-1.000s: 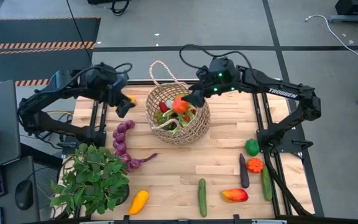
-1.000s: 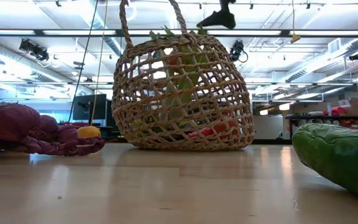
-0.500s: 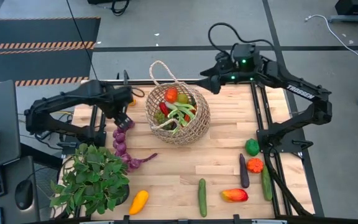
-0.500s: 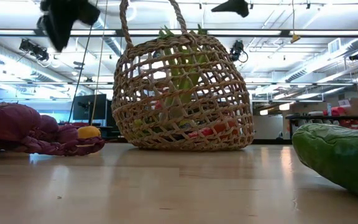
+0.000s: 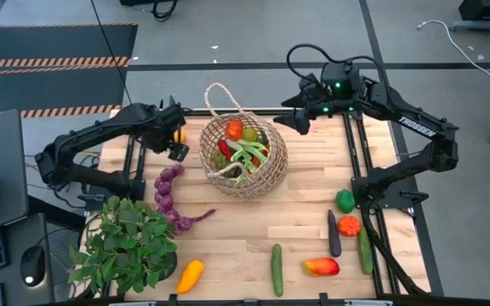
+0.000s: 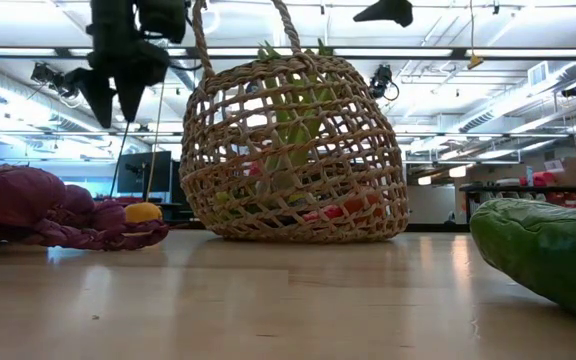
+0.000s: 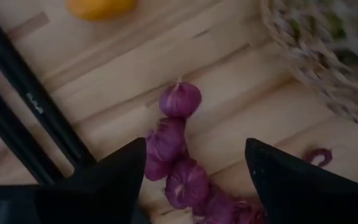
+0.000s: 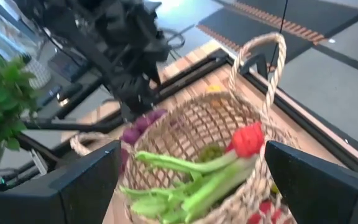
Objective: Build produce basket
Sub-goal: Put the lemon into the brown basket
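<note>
Counted from above: one basket [image 5: 243,157], two arms, one potted plant [image 5: 126,242], and nine loose pieces of produce on the tabletop. Near the far edge, about midway along — the round tan basket, upright, two loop handles, already filled with a leek [image 5: 247,155], an orange-red fruit [image 5: 234,130] and other red and green pieces. By the left edge: one purple string of garlic-like bulbs [image 5: 168,192] and one small yellow fruit [image 5: 178,134] at the far left. Along the near edge: one yellow squash [image 5: 190,275], one cucumber [image 5: 276,269], one red-yellow mango-like fruit [image 5: 321,267]. Toward the right edge: one green pepper [image 5: 344,201], one small orange pumpkin [image 5: 349,225], one dark aubergine [image 5: 333,234], one more cucumber [image 5: 364,252].

Left gripper [image 5: 175,150] held above the far left of the tabletop, fingers parted and empty — basket just to its right, purple string directly beneath. Right gripper [image 5: 297,121] raised over the far edge, spread wide, holding nothing, basket just to its left.
</note>
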